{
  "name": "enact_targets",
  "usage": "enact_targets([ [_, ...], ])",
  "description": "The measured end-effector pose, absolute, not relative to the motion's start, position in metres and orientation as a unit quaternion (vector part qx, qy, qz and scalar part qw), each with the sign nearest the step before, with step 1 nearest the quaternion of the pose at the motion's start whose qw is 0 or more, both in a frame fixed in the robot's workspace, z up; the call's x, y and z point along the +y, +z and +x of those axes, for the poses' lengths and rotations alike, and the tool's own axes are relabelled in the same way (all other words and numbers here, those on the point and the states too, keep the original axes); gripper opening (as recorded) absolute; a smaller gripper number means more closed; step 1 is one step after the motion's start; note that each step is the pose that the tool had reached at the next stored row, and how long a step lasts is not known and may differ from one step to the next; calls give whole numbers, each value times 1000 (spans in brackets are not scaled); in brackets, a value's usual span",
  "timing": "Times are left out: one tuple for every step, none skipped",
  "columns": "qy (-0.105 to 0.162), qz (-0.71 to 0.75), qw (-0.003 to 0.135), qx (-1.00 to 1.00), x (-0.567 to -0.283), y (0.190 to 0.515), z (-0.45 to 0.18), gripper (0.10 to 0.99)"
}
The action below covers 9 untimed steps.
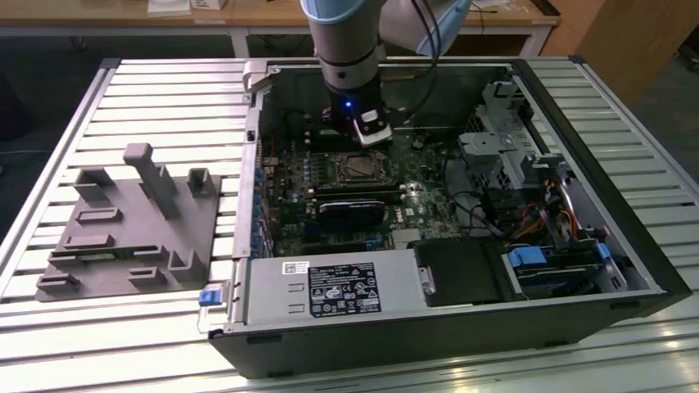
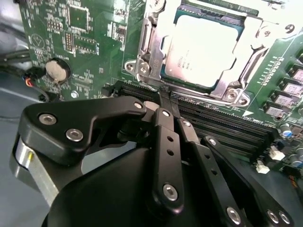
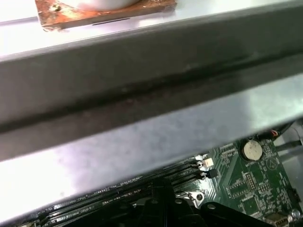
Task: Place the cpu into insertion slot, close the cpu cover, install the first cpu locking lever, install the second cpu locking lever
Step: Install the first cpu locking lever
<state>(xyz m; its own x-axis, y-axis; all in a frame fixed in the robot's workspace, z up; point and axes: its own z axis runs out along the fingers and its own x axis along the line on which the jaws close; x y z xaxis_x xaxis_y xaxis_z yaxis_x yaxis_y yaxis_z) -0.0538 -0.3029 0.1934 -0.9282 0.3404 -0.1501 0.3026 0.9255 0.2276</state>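
The cpu lies flat in the insertion slot, its pale silvery face showing through the window of the cpu cover. The cover lies down over the chip's edges. A thin metal lever runs along one side of the socket. In the second wrist view my gripper has its two black fingers pressed together with nothing between them, the tips just off the socket's edge, over the long black memory slots. In the exterior view the gripper hangs over the board just behind the socket.
The open computer case lies on a slatted table. A coin battery, a blue-faced card, the power supply and drive cages surround the socket. A grey fixture sits at the exterior view's left.
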Motion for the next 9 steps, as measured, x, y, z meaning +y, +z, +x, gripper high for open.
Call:
enact_targets([
  [100,169,94,976,-303,193,-54,106],
  [100,173,95,975,-303,193,-54,106],
  [100,176,95,975,-303,192,-54,106],
  [99,178,95,974,-303,192,-54,106],
  [99,179,95,974,-303,192,-54,106],
  [99,179,95,974,-303,192,-54,106],
  [99,179,95,974,-303,191,-54,106],
  [100,180,95,974,-303,191,-54,106],
  [100,180,95,974,-303,191,-54,106],
])
